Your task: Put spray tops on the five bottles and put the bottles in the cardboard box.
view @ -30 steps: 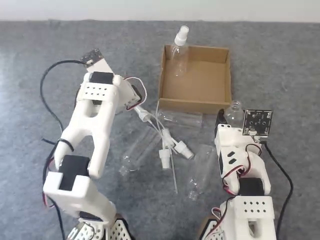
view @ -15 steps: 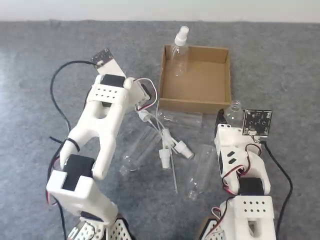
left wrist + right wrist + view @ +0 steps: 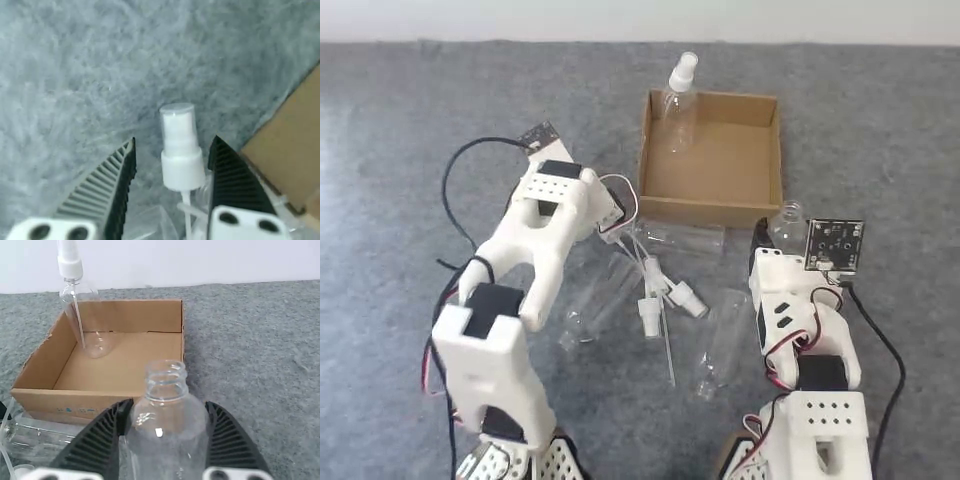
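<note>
Progress: one of five done. Left gripper (image 3: 174, 145) hangs, jaws spread either side of a loose spray top (image 3: 181, 150), not pinching it. Three bare bottles (image 3: 600, 300) lie around six o'clock of the cardboard box (image 3: 710, 210), whose eleven o'clock corner holds the capped bottle (image 3: 680, 100). Right gripper (image 3: 168, 407) clamps an uncapped bottle (image 3: 165, 432) upright at the box's four o'clock. Wrist views settle both grips; from above, the arms cover them.

A mottled grey is worn by the table covering (image 3: 400, 120). The cardboard box (image 3: 710, 210) is coloured plain brown. Each spray top (image 3: 180, 150) is seen white, each bottle (image 3: 167, 425) clear — untinted. The arms (image 3: 535, 250) are finished white with black motors; the fingers (image 3: 112, 195) are black, ribbed.
</note>
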